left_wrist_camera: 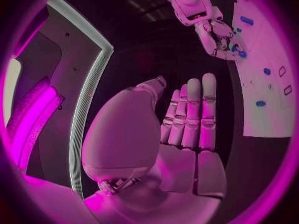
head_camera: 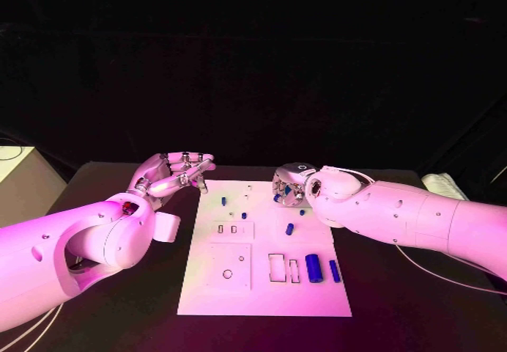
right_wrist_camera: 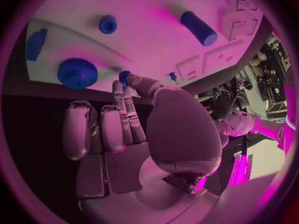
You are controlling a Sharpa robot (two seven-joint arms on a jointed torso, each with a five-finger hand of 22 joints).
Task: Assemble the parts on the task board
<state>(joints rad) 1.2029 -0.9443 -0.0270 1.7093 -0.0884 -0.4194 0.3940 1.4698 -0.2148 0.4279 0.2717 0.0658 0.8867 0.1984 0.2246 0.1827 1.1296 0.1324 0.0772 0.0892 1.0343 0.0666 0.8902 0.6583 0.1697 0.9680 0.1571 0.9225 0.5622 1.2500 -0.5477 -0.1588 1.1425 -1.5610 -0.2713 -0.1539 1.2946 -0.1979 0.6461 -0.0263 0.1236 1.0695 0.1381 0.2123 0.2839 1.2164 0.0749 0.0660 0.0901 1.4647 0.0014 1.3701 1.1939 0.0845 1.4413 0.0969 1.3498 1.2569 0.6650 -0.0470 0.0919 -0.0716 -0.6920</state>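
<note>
The task board lies flat in the middle of the black surface, its long side running away from the robot. On its near right part a large blue cylinder lies beside a thinner blue rod, just right of two rectangular cut-outs. Farther up, a short blue peg lies near the middle, and smaller blue pieces stand or lie toward the far end; they are too small to make out in shape.

The right hand hangs over the far right part of the board, and its arm hides the board's far right corner. In the right wrist view a blue toothed wheel sits near the board's edge with a round blue piece beyond it. The fingertips touch a small blue part, pinched between thumb and finger, though most of that part is covered.

The left hand hovers just off the board's far left corner. In its wrist view the fingers stand straight and close together, the thumb apart, with nothing in the palm.
</note>
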